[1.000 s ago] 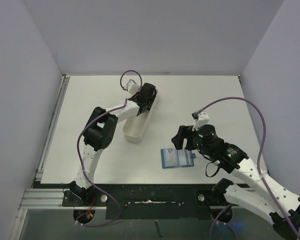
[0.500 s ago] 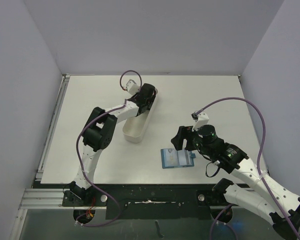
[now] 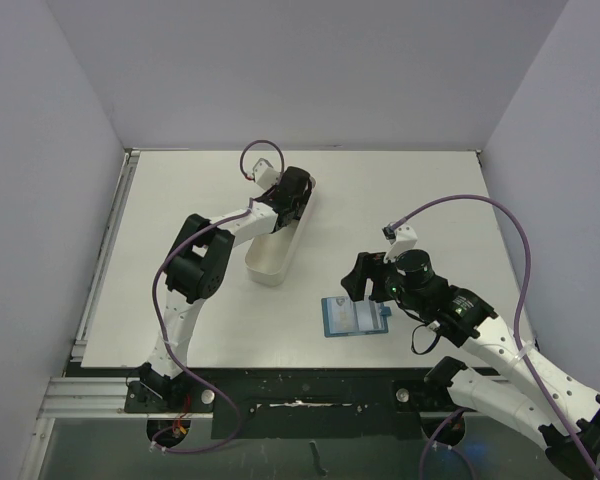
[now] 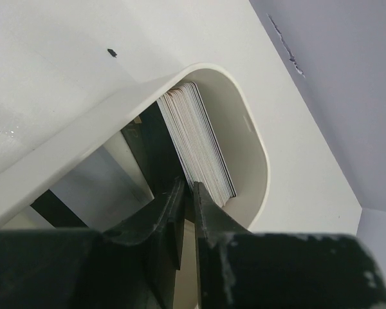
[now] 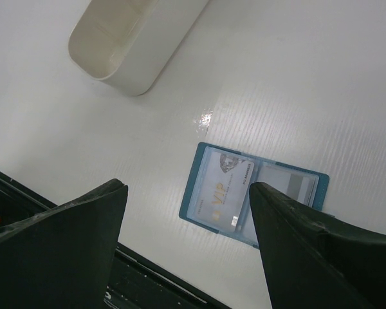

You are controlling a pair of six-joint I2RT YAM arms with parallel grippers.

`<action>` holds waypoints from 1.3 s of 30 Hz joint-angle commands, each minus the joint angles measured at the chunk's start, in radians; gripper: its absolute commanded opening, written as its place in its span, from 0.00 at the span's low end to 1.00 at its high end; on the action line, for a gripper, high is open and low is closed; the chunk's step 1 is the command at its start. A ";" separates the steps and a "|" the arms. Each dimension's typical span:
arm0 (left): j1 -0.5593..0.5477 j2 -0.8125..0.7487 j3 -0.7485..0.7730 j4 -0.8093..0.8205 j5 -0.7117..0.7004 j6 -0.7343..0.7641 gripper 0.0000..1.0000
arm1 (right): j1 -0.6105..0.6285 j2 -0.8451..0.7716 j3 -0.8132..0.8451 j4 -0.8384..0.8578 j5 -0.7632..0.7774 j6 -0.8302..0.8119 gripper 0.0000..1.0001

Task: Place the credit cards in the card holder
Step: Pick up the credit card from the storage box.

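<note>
Open and face up near the table's front lies the teal card holder (image 3: pixel 357 317) (image 5: pixel 284 183). A pale card marked VIP (image 5: pixel 224 190) sits in its left clear pocket. My right gripper (image 3: pixel 368 283) (image 5: pixel 186 187) hovers high above it, open wide and empty, its right finger over the holder's middle. A stack of credit cards (image 4: pixel 196 141) stands on edge at the far rounded end of the white tray (image 3: pixel 278 240) (image 4: pixel 257 148). My left gripper (image 3: pixel 292 195) (image 4: pixel 188 188) reaches down into that end. Its jaws are nearly together, pinching the near edge of a card at the stack's left side.
The long white tray (image 5: pixel 132 38) lies diagonally at the table's middle left. Purple-grey walls close the table at the back and both sides. The black front rail (image 5: pixel 26 206) runs close below the holder.
Almost nothing has moved. The left gripper stays in the tray's far end with tiny changes in its narrow gap; the right gripper has stayed still.
</note>
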 commanded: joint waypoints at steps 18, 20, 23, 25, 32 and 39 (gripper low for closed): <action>0.008 -0.129 0.020 0.084 -0.037 0.035 0.04 | 0.000 0.000 0.002 0.036 -0.007 -0.003 0.78; 0.007 -0.131 0.021 0.084 -0.037 0.036 0.05 | -0.001 -0.001 0.002 0.036 -0.007 -0.002 0.78; 0.008 -0.133 0.020 0.084 -0.035 0.036 0.05 | 0.000 -0.002 0.002 0.037 -0.009 0.001 0.78; 0.008 -0.132 0.019 0.087 -0.034 0.039 0.04 | 0.000 -0.005 0.002 0.036 -0.010 0.002 0.78; 0.007 -0.162 -0.012 0.089 -0.004 0.023 0.00 | 0.000 -0.009 0.005 0.031 -0.009 0.001 0.78; -0.005 -0.277 -0.124 0.107 0.041 0.022 0.00 | -0.001 -0.015 0.000 0.036 -0.013 0.005 0.78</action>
